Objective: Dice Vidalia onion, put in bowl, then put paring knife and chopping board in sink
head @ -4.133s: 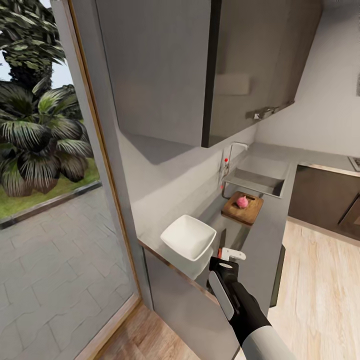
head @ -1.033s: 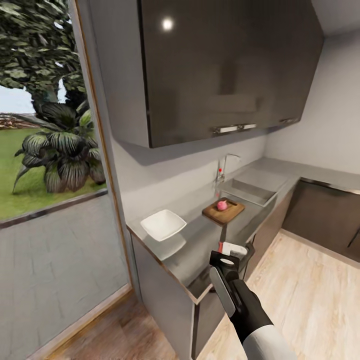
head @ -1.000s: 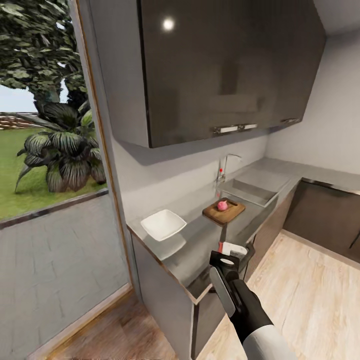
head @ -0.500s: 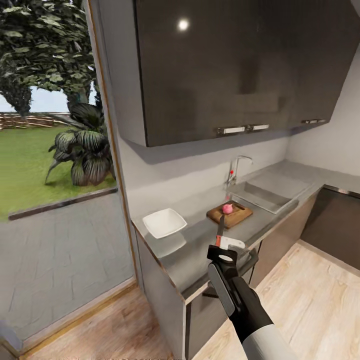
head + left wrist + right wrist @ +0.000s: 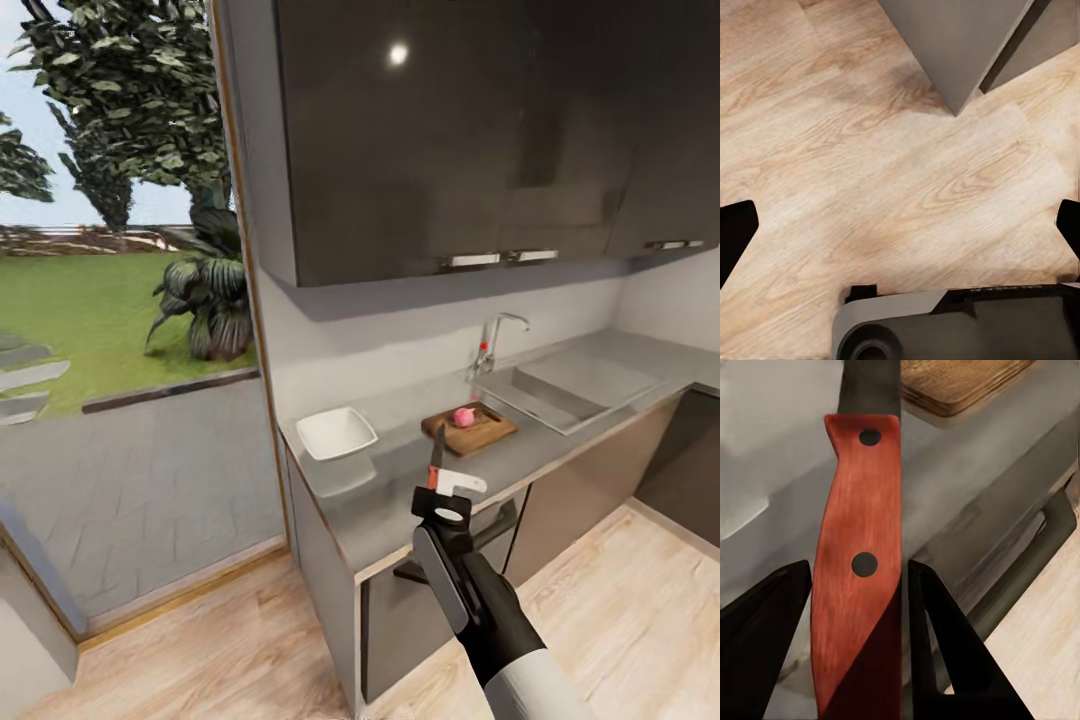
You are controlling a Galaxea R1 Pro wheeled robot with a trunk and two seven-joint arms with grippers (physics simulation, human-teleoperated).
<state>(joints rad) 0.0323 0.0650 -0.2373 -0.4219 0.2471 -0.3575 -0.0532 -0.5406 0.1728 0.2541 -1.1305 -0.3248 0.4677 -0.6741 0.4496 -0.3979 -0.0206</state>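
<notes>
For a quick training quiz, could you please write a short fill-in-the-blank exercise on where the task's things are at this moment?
1. The Vidalia onion rests on the ____.
2. The right gripper has its jaws closed on the reddish handle of the ____.
3. The bowl stands on the countertop, on the side of the chopping board away from the ____.
4. The left wrist view looks down on a wooden ____.

Missing words: chopping board; paring knife; sink; floor

— How's your light?
— Bright daylight from the garden side. One glare spot on the cabinet (image 5: 398,52); soft shadow beneath it on the wall.
— Sharpness?
— Slightly soft overall; the knife (image 5: 859,562) looks clear up close.
</notes>
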